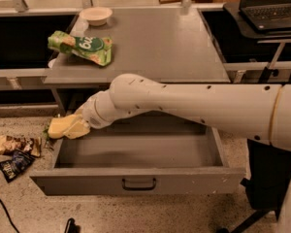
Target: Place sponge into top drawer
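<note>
The top drawer point(136, 181) is pulled open under the grey counter; its inside looks bare and its front panel has a small dark bar handle point(138, 184). The pale yellow sponge point(63, 126) is held at the drawer's back left corner, above its left wall. My gripper point(75, 126) sits at the end of the white arm that reaches in from the right, and it is closed around the sponge. The fingers are mostly hidden by the sponge and the wrist.
A green and white snack bag point(81, 46) and a shallow white bowl point(96, 15) lie on the grey counter point(155, 42). Snack packets point(15, 152) lie on the floor left of the drawer. A laptop point(271, 4) stands at the back right.
</note>
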{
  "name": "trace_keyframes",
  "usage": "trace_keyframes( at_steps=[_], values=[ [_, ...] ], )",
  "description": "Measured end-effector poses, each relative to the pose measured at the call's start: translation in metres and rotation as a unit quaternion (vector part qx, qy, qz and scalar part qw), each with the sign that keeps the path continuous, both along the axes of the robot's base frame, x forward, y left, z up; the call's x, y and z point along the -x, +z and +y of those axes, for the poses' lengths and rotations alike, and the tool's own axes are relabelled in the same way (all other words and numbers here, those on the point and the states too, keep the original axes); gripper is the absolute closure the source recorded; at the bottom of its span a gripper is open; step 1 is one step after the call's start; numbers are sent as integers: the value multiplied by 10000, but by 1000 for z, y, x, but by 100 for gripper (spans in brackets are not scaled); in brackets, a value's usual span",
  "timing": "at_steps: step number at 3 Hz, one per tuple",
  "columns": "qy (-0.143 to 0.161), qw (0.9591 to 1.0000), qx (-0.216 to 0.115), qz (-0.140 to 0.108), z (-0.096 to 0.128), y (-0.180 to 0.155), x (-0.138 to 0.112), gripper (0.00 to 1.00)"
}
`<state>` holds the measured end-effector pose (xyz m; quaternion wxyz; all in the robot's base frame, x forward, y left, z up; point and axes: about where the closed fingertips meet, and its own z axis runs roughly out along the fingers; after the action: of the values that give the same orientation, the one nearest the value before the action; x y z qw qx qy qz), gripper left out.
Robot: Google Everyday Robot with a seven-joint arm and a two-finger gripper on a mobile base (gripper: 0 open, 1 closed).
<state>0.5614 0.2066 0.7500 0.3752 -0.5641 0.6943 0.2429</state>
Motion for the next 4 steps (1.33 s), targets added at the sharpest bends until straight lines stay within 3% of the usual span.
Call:
trace_keyframes(
  at_steps=[1, 3, 4],
  values=[
    [-335, 9990, 209, 211, -16, -31, -10, 100],
    [-812, 9947, 166, 603, -41, -77, -21, 57],
    [-976, 9934, 168, 575, -54, -79, -26, 34]
  ],
)
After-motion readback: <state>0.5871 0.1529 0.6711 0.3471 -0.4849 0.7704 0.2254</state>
